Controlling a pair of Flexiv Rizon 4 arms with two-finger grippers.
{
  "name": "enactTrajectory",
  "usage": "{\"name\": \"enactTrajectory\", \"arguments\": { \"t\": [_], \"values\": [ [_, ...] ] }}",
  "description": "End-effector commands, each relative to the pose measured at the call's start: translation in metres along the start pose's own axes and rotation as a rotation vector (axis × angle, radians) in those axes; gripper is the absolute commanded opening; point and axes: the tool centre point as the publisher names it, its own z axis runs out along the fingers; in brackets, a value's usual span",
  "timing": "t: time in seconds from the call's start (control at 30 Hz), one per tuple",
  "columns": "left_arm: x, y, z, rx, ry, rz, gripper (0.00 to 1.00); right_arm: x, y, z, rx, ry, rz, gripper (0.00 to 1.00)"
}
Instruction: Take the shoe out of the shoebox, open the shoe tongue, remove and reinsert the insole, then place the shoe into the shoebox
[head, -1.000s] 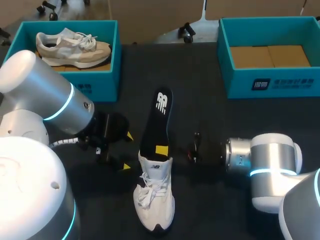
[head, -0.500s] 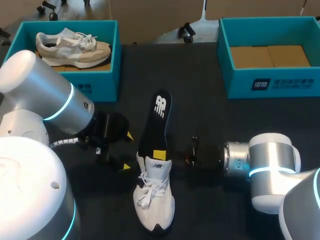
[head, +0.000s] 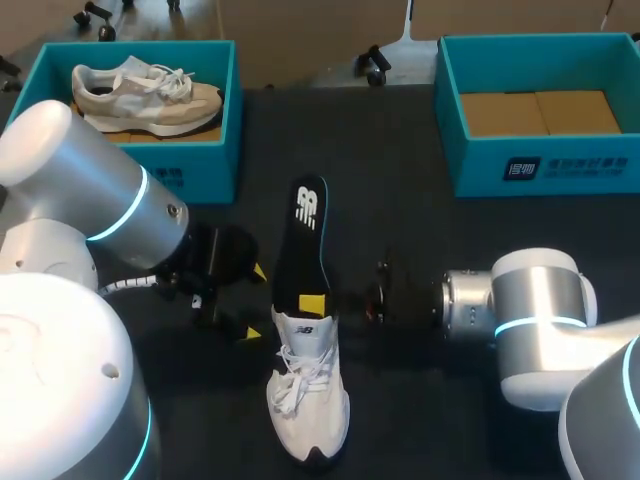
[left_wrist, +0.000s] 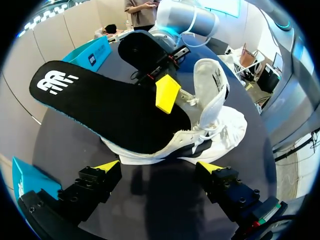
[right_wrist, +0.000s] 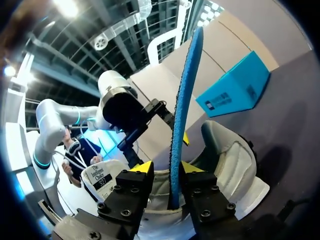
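A white shoe (head: 308, 400) lies on the black table, toe toward me, tongue pulled up. A black insole (head: 303, 240) with a blue underside sticks out of its opening, heel end in the air. My right gripper (head: 316, 302) reaches in from the right at the shoe's mouth. In the right wrist view the insole (right_wrist: 184, 100) stands edge-on between the open fingers of the right gripper (right_wrist: 166, 167), with a gap on one side, above the shoe (right_wrist: 230, 160). My left gripper (left_wrist: 159, 167) is open just left of the shoe (left_wrist: 215, 120), nothing between its fingers, facing the insole (left_wrist: 100, 110).
A teal shoebox (head: 200, 170) at the back left holds a beige shoe (head: 150, 90). Another teal shoebox (head: 540, 165) at the back right shows only a cardboard bottom. Bare black table lies between the two boxes.
The right gripper's fingers have parted from the insole. The right arm has pushed leftward, and the insole's free end has swung left and sunk a little toward the shoe. The left arm has not moved.
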Motion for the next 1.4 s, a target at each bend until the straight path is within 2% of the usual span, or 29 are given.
{"name": "enactTrajectory", "arguments": {
  "t": [0.03,0.3,0.93,1.23,1.33,1.37,1.4],
  "values": [
    [0.000,0.000,-0.001,0.000,0.000,0.000,1.00,-0.005,0.006,0.003,0.015,0.006,0.002,0.36],
    [0.000,0.000,-0.001,0.000,0.000,0.000,1.00,-0.011,0.011,-0.001,0.011,0.016,0.008,0.38],
    [0.000,0.000,-0.001,0.000,0.000,0.000,1.00,-0.016,0.041,0.009,0.030,0.066,-0.068,0.38],
    [0.000,0.000,-0.001,0.000,0.000,0.000,1.00,-0.023,0.048,0.011,-0.018,0.096,-0.076,0.31],
    [0.000,0.000,-0.001,0.000,0.000,0.000,1.00,-0.024,0.049,0.012,-0.018,0.103,-0.075,0.22],
    [0.000,0.000,-0.001,0.000,0.000,0.000,1.00,-0.024,0.049,0.012,-0.017,0.104,-0.074,0.17],
    [0.000,0.000,-0.001,0.000,0.000,0.000,1.00,-0.024,0.048,0.012,-0.018,0.104,-0.072,0.08]
  ]
}}
